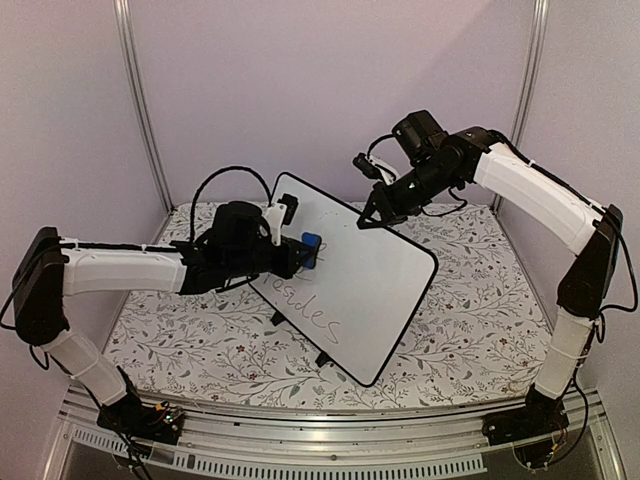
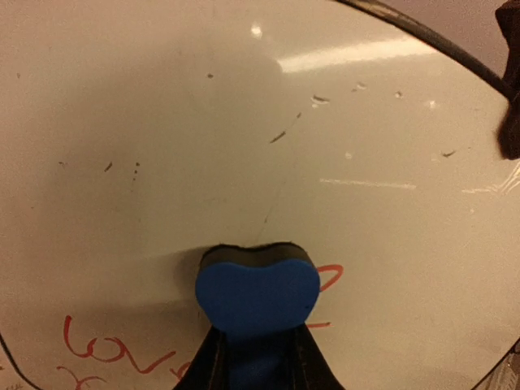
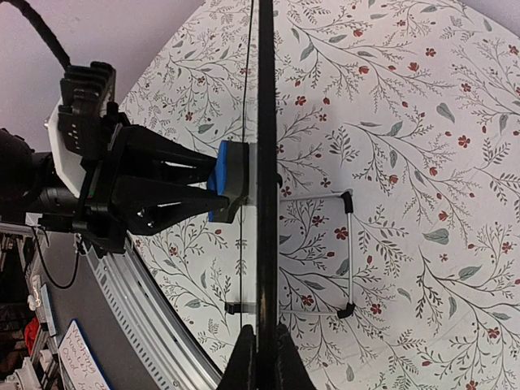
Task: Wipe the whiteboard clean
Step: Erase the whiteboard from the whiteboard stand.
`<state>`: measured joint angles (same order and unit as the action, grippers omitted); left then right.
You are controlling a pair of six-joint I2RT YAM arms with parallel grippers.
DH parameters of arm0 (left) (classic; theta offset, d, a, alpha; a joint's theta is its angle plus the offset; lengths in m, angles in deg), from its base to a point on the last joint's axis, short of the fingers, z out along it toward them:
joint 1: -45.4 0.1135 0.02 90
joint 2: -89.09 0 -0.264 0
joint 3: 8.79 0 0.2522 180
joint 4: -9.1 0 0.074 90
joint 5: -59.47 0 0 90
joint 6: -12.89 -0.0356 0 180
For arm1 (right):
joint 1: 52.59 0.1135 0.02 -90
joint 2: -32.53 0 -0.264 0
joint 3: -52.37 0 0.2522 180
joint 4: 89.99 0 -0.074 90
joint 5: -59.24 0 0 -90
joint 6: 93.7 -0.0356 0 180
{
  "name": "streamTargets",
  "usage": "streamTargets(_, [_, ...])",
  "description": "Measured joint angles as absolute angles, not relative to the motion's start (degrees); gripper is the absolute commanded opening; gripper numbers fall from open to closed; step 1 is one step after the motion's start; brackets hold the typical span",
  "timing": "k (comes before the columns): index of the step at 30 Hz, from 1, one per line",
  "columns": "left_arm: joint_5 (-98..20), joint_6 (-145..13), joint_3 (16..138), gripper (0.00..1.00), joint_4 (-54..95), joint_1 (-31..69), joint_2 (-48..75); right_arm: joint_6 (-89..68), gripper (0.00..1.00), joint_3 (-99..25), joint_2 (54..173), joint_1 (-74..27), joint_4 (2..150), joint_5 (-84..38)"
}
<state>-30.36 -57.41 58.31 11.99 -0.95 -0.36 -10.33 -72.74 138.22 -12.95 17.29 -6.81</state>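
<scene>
On whiteboard (image 1: 370, 290): left claw (image 1: 304, 252) clamps blue eraser (image 2: 256, 296); right claw (image 3: 262, 357) pinches rim (image 3: 266, 162).

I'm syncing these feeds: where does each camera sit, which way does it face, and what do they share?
Top external: above and behind the bases, looking down at the propped board on the table; left arm and right arm show.
Left wrist: on the left arm, facing the board's written face; left gripper shut on the eraser.
Right wrist: on the right arm, looking along the board's edge towards the table; right gripper shut on that edge.
Shared: all three show board and eraser; right wrist also catches the left gripper.
</scene>
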Motion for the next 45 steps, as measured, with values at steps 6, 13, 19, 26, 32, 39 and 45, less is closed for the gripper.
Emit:
streamTargets(6, [-29.9, -58.8, 62.6, 0.00, 12.0, -0.9, -1.5, -10.3, 0.00, -72.7, 138.2, -12.9, 17.3, -6.8])
streamTargets(13, [-30.0, -58.2, 60.0, 0.00, 8.5, -0.9, -1.2, -10.3, 0.00, -72.7, 138.2, -12.9, 17.3, -6.7])
streamTargets(19, [-30.3, -56.7, 55.1, 0.00, 6.4, -1.1, -0.2, -10.3, 0.00, -72.7, 138.2, -12.9, 17.4, -6.7])
streamTargets(26, [-30.5, -55.4, 51.8, 0.00, 5.9, -1.8, 0.6, -10.3, 0.00, -72.7, 138.2, -12.9, 17.4, -6.6])
streamTargets(32, [-30.4, -54.8, 51.3, 0.00, 5.8, -2.0, 1.0, -10.1, 0.00, -72.7, 138.2, -12.8, 17.5, -6.6])
streamTargets(39, [-30.1, -55.1, 52.6, 0.00, 7.8, -2.1, 0.9, -10.1, 0.00, -72.7, 138.2, -12.8, 17.5, -6.6])
streamTargets(45, [-29.8, -56.9, 57.5, 0.00, 10.8, -2.2, 0.2, -10.2, 0.00, -72.7, 138.2, -12.8, 17.5, -6.7])
